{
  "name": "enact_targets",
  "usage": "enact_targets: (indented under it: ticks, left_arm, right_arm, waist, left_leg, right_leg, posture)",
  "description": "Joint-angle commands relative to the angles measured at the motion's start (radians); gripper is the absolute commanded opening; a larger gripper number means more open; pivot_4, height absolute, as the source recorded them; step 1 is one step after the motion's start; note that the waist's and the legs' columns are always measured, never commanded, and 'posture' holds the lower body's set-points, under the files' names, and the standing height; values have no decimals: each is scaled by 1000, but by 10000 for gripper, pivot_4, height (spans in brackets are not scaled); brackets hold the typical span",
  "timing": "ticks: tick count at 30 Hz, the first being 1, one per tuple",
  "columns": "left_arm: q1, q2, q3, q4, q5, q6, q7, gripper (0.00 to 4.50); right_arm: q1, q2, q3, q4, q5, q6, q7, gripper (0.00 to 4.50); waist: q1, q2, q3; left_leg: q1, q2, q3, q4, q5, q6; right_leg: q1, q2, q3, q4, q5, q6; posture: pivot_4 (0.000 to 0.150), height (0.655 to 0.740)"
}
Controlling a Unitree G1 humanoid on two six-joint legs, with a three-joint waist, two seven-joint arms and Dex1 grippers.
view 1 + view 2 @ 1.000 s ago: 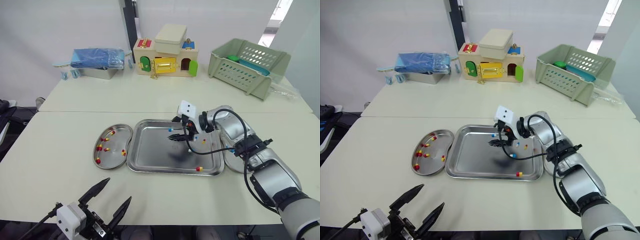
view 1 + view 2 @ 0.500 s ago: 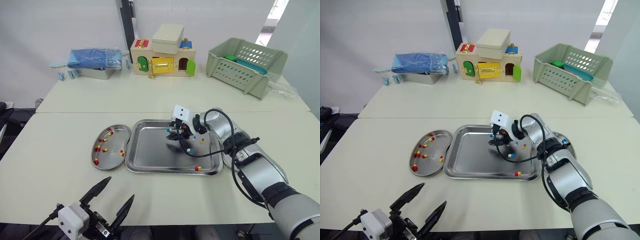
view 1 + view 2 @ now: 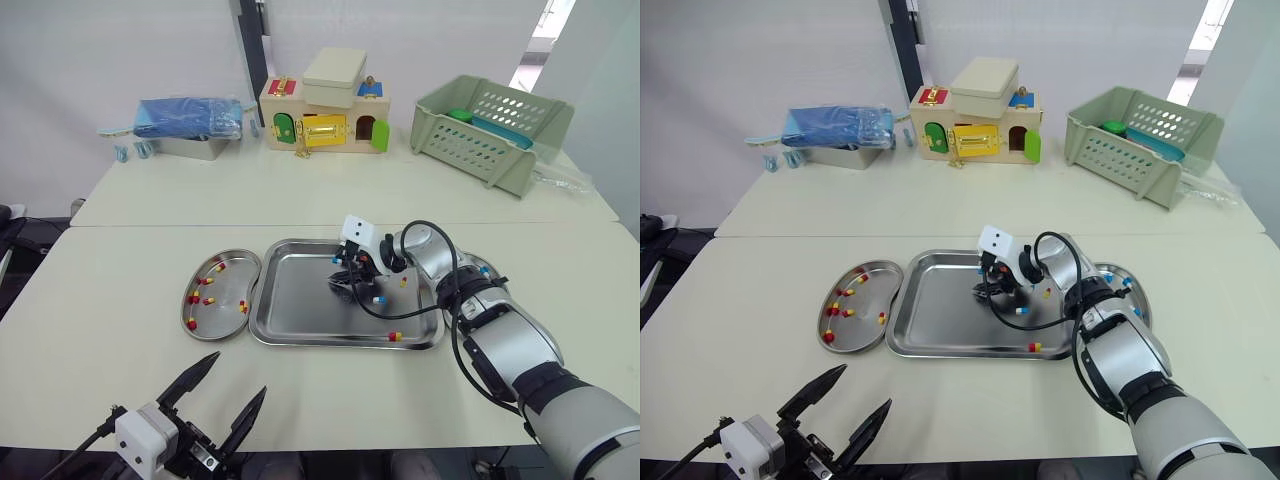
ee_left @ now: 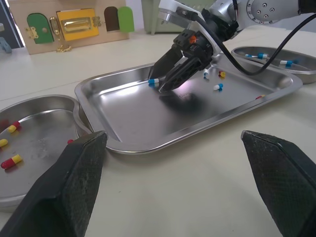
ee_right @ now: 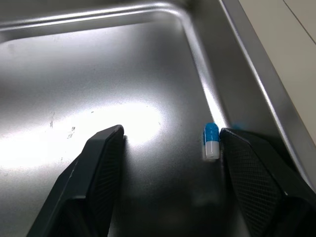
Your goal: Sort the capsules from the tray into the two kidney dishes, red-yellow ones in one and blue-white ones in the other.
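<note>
Downward and toward the tray's far-left corner went the right claw (image 3: 343, 284) over the last second, from hanging above its shadow to sitting almost on the steel floor of the tray (image 3: 262, 330). Its 2 black fingers stood apart, gripping nothing. The blue-white capsule (image 5: 211, 141) lay between them, close against 1 finger and just beside the foot of the tray wall. A few more capsules lay loose nearer the tray's right end.

The left kidney dish (image 3: 230, 285) touched the tray's left edge and held red-yellow capsules; the right kidney dish (image 4: 301, 76) on the other side held blue-white ones. The left claw (image 3: 238, 375) hung spread and empty over the desk's near edge.

That capsule looked light, smooth and rounded, so it would probably roll or skid on the polished metal if nudged off-centre, and a hard squeeze might dent its shell. The best hold seemed to be across its middle, with a gentle pinch. The nearby wall left little room for the outer finger.

No brand, label or writing could be read on anything.
</note>
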Motion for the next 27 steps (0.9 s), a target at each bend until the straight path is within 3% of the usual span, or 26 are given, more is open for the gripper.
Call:
enact_targets:
  ticks: [1,11,19,27]
  left_arm:
    - [15,11,3,-18,-9,-12,-3,45000]
    - [20,10,6,23,-16,-44,-29,45000]
    - [22,7,7,61,-24,-75,-47,45000]
    - [5,19,14,82,-43,-75,-63,45000]
  right_arm:
    - [-9,7,-18,-4,-7,-4,2,24991]
    - [-4,9,-22,-6,-21,-5,-1,96]
    - [6,7,-31,-33,-10,3,14,96]
    - [68,-30,-72,-240,52,100,82,96]
  waist:
    - [0,0,0]
    - [0,0,0]
    - [0,0,0]
    - [1,0,0]
  left_leg:
    - [0,0,0,0,0,0]
    - [0,0,0,0,0,0]
    - [0,0,0,0,0,0]
    - [-1,0,0,0,0,0]
  right_leg:
    - [0,0,0,0,0,0]
    - [0,0,0,0,0,0]
    - [-1,0,0,0,0,0]
    - [-1,0,0,0,0,0]
  posture:
    - [1500,7400]
    - [1500,7400]
    - [1500,7400]
    - [1500,7400]
